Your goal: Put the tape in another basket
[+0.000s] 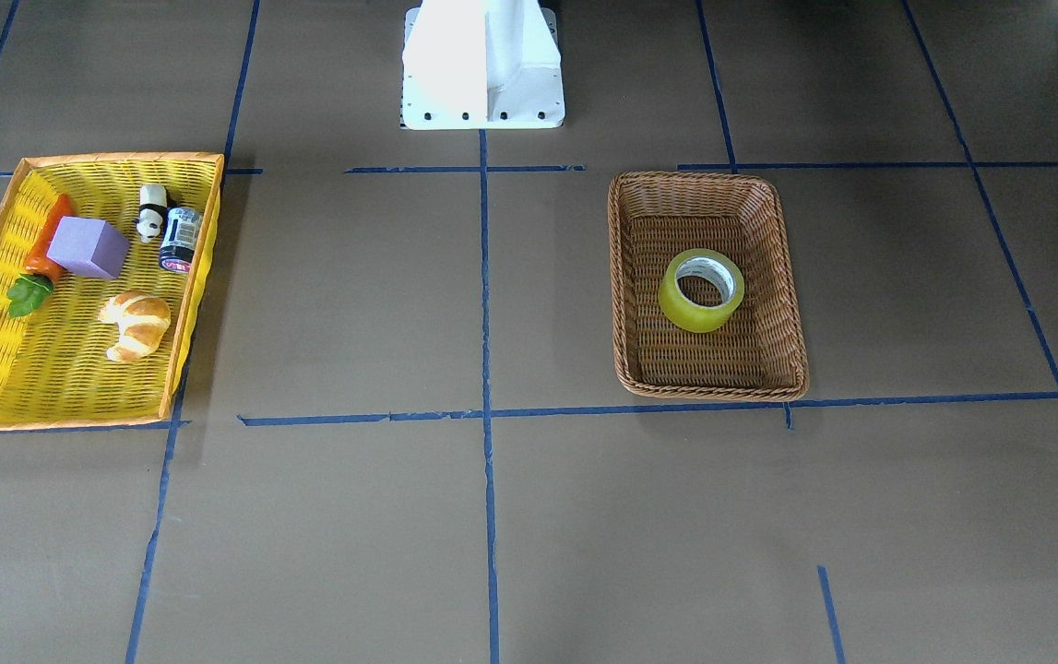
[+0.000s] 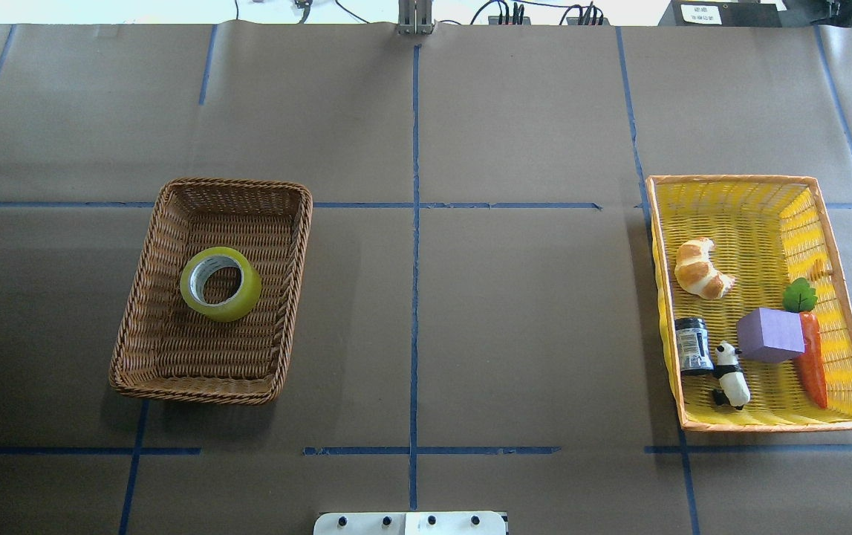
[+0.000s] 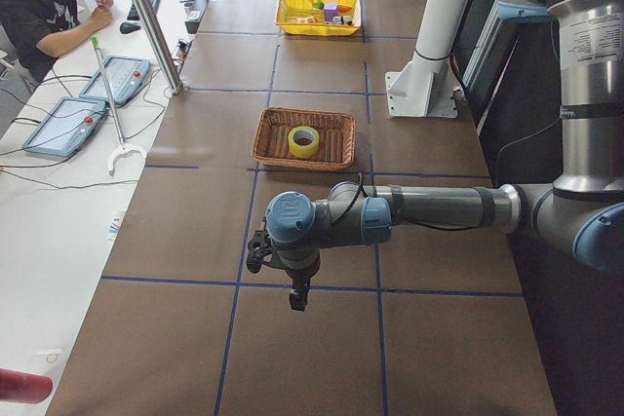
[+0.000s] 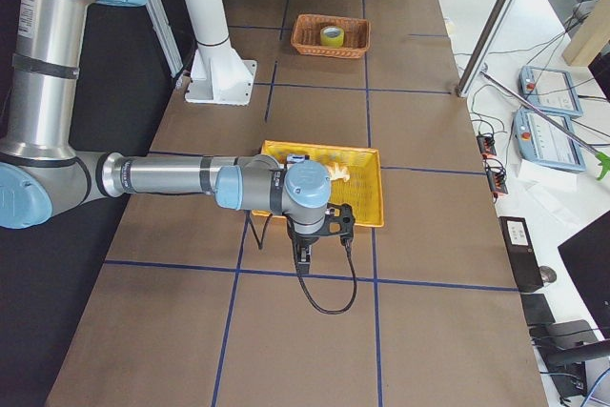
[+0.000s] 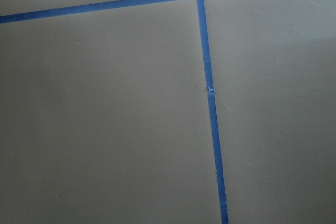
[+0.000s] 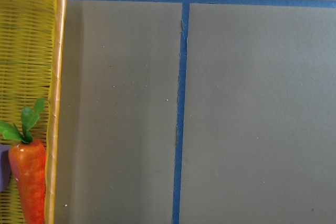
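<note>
You had the tape [image 2: 241, 301] lying flat, core opening up, about the middle of the floor of the wicker basket [image 2: 137, 297], clear of its walls. That basket sat in the left half of the worktop, roughly midway between the robot's edge and the operators' edge.

The left tool [image 3: 296, 297] hung pointing down over bare worktop, out toward the left end. The tape [image 3: 303, 142] lay well apart from it, further in along the worktop. Its wrist camera showed you only brown surface and blue lines. Whether the tool's fingers were wide or narrow, you could not tell.

The right tool [image 4: 304, 253] hung at the opposite end, just past the yellow basket [image 4: 367, 199] on the side toward the right end. The tape [image 4: 332, 35] lay far from it, at the other end. Its opening could not be judged either.

The yellow basket [image 2: 767, 200] held a croissant [image 2: 700, 269], a purple cube [image 2: 769, 335], a carrot [image 2: 813, 368], a panda figure [image 2: 732, 375] and a small dark can [image 2: 692, 345].
</note>
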`<state>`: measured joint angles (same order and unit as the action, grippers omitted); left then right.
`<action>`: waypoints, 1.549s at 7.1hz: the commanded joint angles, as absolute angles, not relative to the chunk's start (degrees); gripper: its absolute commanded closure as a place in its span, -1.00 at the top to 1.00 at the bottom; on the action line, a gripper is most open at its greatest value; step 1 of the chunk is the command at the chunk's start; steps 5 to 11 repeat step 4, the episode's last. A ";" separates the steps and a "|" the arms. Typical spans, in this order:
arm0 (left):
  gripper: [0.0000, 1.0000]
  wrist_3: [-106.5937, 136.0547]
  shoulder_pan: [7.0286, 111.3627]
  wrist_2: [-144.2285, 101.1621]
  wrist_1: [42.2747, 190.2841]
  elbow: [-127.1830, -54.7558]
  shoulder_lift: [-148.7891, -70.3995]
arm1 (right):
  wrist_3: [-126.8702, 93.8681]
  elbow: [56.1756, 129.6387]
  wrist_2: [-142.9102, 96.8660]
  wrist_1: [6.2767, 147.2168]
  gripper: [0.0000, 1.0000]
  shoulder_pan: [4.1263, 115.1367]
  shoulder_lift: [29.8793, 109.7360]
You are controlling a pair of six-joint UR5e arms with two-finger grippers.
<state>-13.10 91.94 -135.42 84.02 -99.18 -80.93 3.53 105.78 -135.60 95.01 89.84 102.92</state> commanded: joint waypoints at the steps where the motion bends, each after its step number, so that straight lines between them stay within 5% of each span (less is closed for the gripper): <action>1: 1.00 -13.10 91.93 -135.53 84.02 -100.01 -80.86 | 3.34 105.73 -135.62 95.01 1.00 89.82 102.92; 11: 1.00 -13.10 91.93 -135.44 84.02 -100.63 -80.86 | 3.34 105.65 -135.70 95.01 1.00 89.74 102.92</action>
